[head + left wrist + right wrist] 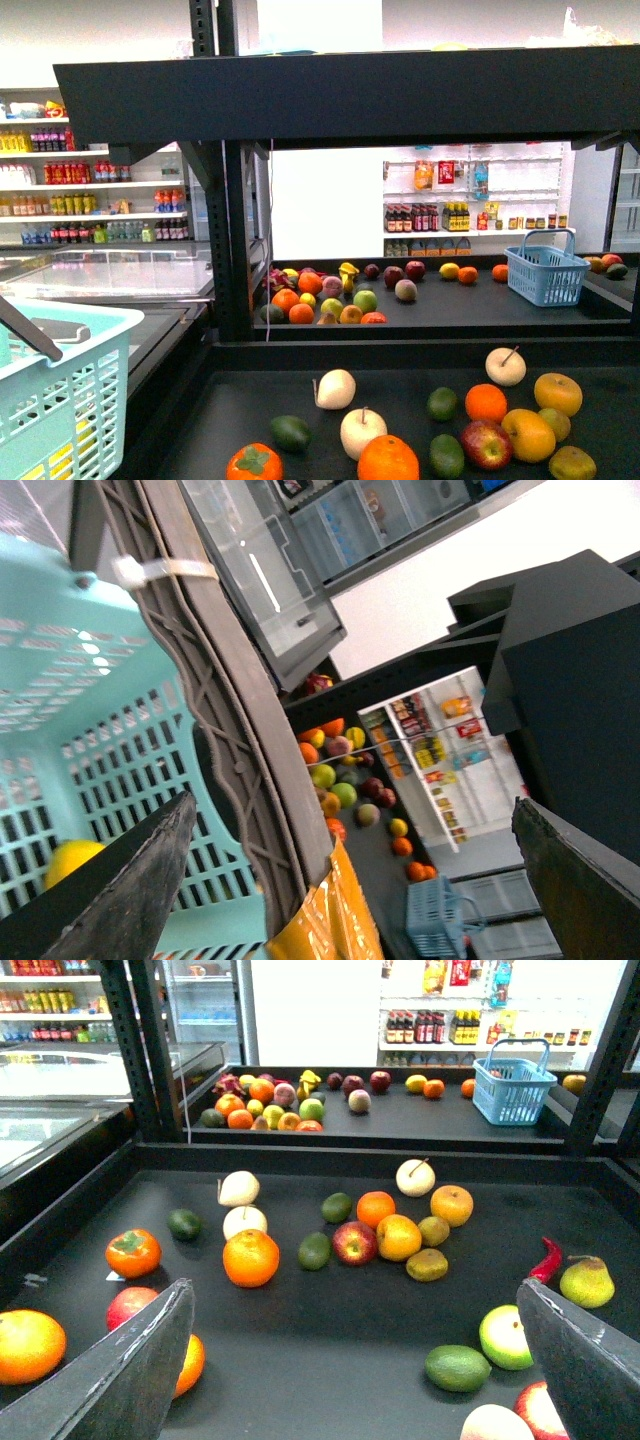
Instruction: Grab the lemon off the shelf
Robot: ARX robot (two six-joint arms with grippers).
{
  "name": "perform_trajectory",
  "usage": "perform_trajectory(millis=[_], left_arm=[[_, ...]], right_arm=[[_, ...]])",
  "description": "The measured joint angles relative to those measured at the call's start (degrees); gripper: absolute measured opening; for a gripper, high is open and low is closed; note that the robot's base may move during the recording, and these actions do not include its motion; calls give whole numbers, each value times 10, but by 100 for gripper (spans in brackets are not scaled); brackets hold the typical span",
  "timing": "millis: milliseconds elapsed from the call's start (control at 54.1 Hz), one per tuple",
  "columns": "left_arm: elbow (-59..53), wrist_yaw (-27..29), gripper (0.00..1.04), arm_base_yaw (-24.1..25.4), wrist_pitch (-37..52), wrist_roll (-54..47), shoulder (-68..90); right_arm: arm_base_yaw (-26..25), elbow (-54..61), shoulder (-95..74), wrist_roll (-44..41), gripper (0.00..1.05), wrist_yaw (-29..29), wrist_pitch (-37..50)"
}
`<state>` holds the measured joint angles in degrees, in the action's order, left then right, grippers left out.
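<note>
Fruit (388,462) on shelf (250,405); basket (50,400) left of it.

- Teal basket (70,400), lower left in front view; a yellow fruit (65,860) lies inside it.
- Blue basket (545,270) on the far tray, right side; fruit pile (320,295) at that tray's left.
- Near tray: two oranges (388,462) (486,402), red apple (486,444), persimmon (254,463), avocado (290,432), pale pears (335,389).
- Red chili (548,1258) just beside a green pear (586,1281).
- White shelves of bottles (95,190) behind, left and right.
</note>
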<state>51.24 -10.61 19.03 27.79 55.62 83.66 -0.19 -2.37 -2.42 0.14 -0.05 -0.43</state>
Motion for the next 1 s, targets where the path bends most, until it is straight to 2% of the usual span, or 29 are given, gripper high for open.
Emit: perform_trajectory(millis=[111,185,259,333,388,443,573,702,776,998], left_arm=[[-28,45,97,13,-122,-133,-94],[-49,70,97,5,-158,-208,-157],[-68,105,97,-27,-183,-275,-230],[-91,145,97,-79,-186,-334,-304],[-134,109,83,-147,-212,-434,-392],[-183,98,72,-181,-225,-486,-454],[-287,108,49,-189,-232,-531,-565],[-344,106,24,-189,-215,-544,-603],[-375,106,4,-189,-206,-547,-624],[-421,106,2,-189,-199,-550,-662]], right_arm=[[0,0,0,0,97,0,0],[0,0,0,0,97,0,0],[0,0,0,0,97,0,0],[0,0,0,0,97,0,0],[0,0,0,0,97,0,0],[0,0,0,0,97,0,0],[0,1,0,0,97,1,0],[0,1,0,0,97,-1,0],[0,1,0,0,97,0,0],[0,1,0,0,97,0,0]])
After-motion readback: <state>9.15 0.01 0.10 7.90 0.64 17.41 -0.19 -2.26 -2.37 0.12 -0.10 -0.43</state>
